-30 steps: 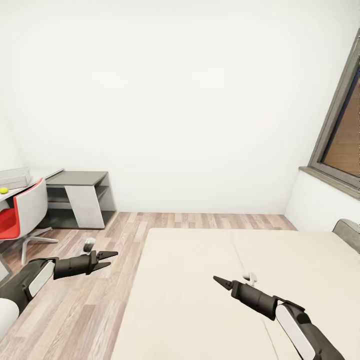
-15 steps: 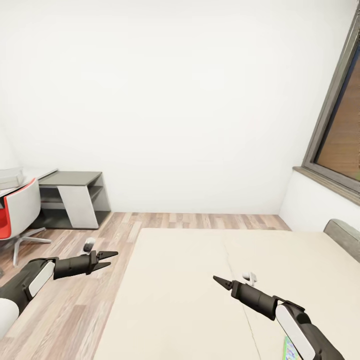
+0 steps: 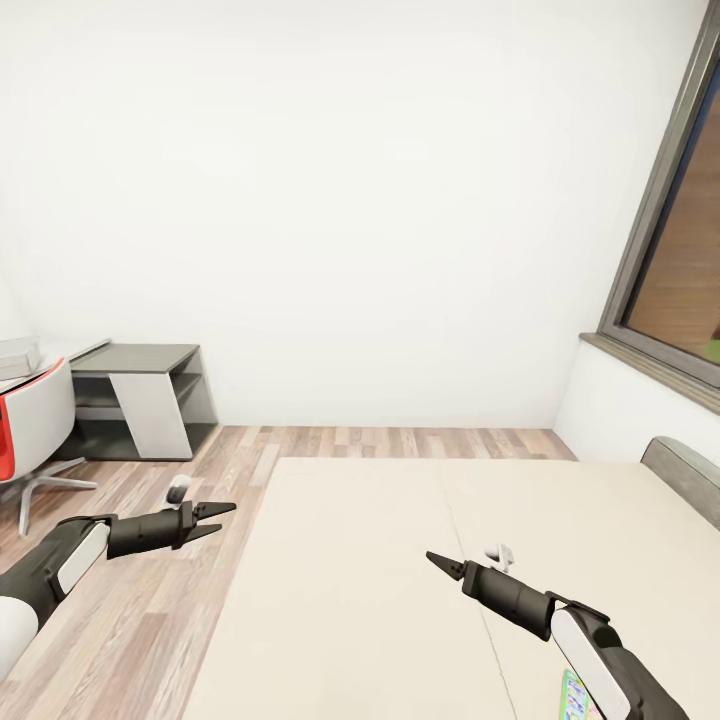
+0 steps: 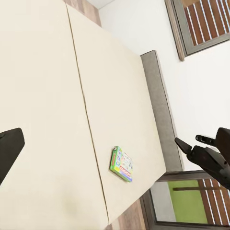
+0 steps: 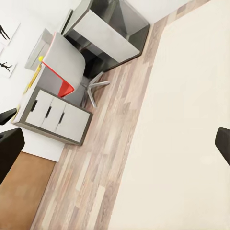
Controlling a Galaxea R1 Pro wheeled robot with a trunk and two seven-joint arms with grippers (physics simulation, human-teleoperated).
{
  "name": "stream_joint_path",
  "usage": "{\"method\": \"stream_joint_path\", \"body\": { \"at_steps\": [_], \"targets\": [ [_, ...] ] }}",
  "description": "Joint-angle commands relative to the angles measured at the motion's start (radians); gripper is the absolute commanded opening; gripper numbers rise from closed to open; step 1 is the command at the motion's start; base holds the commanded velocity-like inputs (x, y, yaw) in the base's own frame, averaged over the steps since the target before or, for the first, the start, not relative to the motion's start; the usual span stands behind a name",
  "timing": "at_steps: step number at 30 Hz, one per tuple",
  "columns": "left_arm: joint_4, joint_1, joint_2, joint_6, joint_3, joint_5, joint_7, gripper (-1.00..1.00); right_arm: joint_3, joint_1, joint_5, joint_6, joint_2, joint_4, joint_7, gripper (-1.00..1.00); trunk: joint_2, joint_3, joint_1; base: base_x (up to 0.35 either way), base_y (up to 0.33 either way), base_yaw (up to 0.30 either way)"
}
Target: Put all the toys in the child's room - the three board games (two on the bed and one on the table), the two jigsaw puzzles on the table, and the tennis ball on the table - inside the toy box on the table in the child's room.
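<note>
A green-bordered board game (image 4: 122,164) lies flat on the beige bed (image 3: 380,560), near the grey headboard (image 3: 685,472). Its corner (image 3: 574,698) peeks out beside my right forearm. My right gripper (image 3: 432,556) hovers open over the mattress, its fingers (image 5: 9,148) spread wide and holding nothing. Over the wood floor by the bed's edge, my left gripper (image 3: 228,517) is open and also holds nothing. Far left stands the table (image 3: 62,351) with the toy box (image 3: 14,356) on it. The tennis ball (image 5: 41,58) rests on the table beside the toy box.
A red-and-white swivel chair (image 3: 35,420) stands at the table. A low dark-grey cabinet (image 3: 150,385) sits against the white wall. A dark-framed window (image 3: 675,260) is at the right. Wood floor (image 3: 150,600) runs between the bed and the table.
The camera has swung to the right, so the table and chair slid toward the picture's left edge and the board game's corner came into sight. Both arms hold the same pose.
</note>
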Motion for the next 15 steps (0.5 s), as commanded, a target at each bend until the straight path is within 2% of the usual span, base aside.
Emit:
{"method": "stream_joint_path", "body": {
  "at_steps": [1, 15],
  "targets": [
    [0.000, -0.001, 0.001, 0.006, -0.005, 0.007, 0.000, 1.00, 0.001, -0.001, -0.009, 0.007, -0.001, -0.001, -0.001, 1.00, -0.002, -0.002, 0.001, 0.000, -0.001, -0.002],
    [0.000, -0.001, 0.001, 0.006, -0.005, 0.007, 0.000, 1.00, 0.004, -0.001, -0.008, 0.009, 0.000, -0.001, -0.008, 1.00, -0.002, -0.002, 0.001, 0.000, 0.000, 0.000]
  ]
}}
